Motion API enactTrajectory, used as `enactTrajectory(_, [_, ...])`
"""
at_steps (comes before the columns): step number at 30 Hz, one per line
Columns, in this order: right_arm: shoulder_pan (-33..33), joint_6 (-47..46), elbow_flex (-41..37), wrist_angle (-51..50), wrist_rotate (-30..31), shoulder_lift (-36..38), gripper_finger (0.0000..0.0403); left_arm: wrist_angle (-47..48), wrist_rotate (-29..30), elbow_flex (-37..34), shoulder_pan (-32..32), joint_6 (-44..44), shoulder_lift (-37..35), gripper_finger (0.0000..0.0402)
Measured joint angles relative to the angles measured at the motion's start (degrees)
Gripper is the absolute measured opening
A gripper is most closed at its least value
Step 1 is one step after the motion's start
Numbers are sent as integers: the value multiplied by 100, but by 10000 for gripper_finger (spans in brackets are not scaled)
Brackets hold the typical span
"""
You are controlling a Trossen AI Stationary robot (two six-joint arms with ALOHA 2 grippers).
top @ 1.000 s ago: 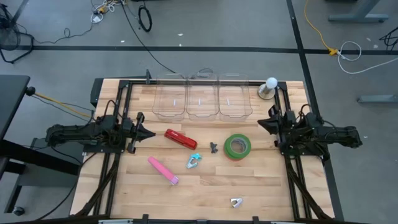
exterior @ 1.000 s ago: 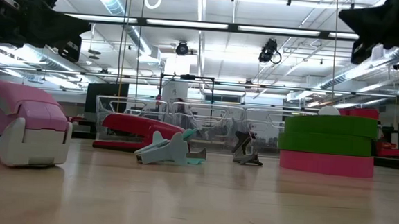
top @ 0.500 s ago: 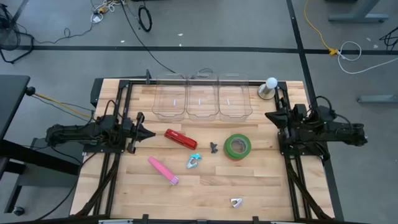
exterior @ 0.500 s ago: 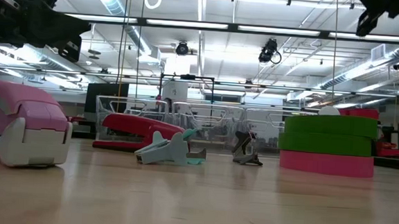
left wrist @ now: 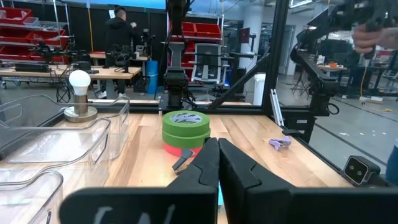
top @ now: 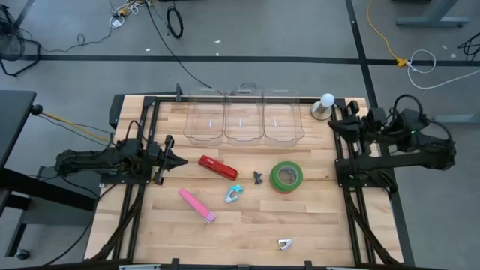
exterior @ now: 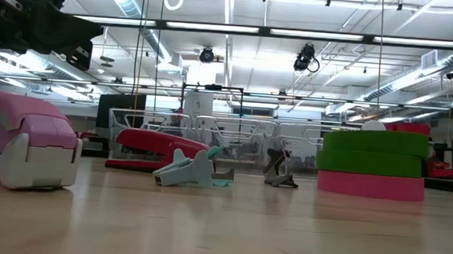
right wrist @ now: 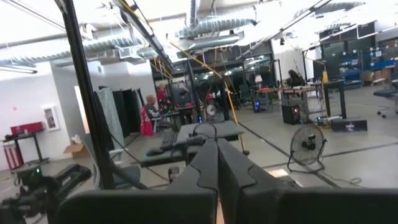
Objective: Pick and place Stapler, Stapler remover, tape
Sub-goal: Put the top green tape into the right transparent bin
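Observation:
A red stapler (top: 217, 167) and a pink stapler (top: 196, 205) lie on the wooden table left of centre. A teal staple remover (top: 233, 195) and a dark one (top: 258, 178) lie near the middle, and a small pale one (top: 284, 244) lies by the near edge. A green tape roll (top: 286, 175) lies flat on top of a red roll (exterior: 371, 185). My left gripper (top: 176, 160) is shut and level at the table's left, left of the red stapler. My right gripper (top: 334, 126) is shut and raised high at the table's right, tipped slightly upward.
Three clear plastic bins (top: 244, 118) stand in a row at the far edge. A white bulb on a round base (top: 325, 106) stands to their right, close to my right gripper. Black frame rails (top: 139, 202) run along both sides of the table.
My right gripper has risen steeply, staying shut, and has left the top of the low view. In the high view it has drawn toward the table's far right corner. No object on the table has moved.

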State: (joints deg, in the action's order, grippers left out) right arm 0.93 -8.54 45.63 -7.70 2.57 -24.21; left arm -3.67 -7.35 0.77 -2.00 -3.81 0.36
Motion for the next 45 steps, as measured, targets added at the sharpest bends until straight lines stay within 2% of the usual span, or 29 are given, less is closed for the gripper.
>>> enactTrajectory(7, [-2, 2, 810, -62, 2, -532, 0, 1, 0, 1, -1, -1, 0, 3])
enactTrajectory(13, [-2, 2, 1182, -56, 2, -797, 0, 1, 0, 1, -2, 0, -2, 3])
enactTrajectory(21, [-2, 7, 1200, -225, 0, -881, 0, 0, 0, 1, -1, 0, -1, 3])
enactTrajectory(35, [-1, 14, 1200, -1748, 0, -1196, 0, -1, 0, 1, -2, 0, -2, 3])
enactTrajectory(45, [-1, 2, 1202, -2339, -2, -1731, 3, -1, 0, 1, 0, -2, 0, 3])
